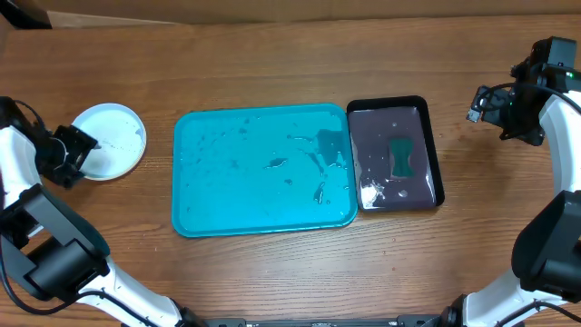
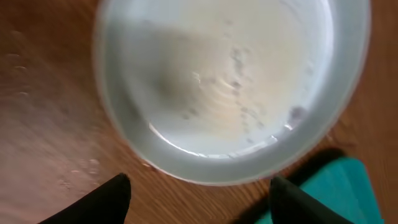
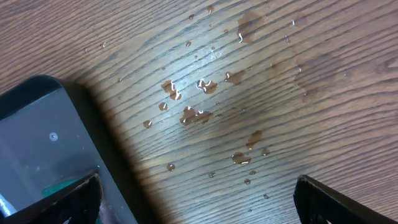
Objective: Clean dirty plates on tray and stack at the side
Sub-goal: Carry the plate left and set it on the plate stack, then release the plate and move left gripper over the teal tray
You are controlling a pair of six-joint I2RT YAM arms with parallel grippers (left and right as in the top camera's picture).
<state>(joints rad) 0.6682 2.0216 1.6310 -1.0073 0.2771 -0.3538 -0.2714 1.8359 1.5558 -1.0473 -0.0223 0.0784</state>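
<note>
Wooden table [image 1: 272, 54]: black tray [image 1: 374, 136] beside teal tray [image 1: 227, 195].

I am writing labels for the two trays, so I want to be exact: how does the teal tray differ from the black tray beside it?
The teal tray is larger and wider; the black tray is smaller and narrower. The teal tray holds only wet smears; the black tray holds a green sponge. Both are wet, rectangular, with rounded corners.

One plate [image 1: 113, 136], two trays [image 1: 227, 195] [image 1: 381, 136], one sponge [image 1: 403, 156]
</note>
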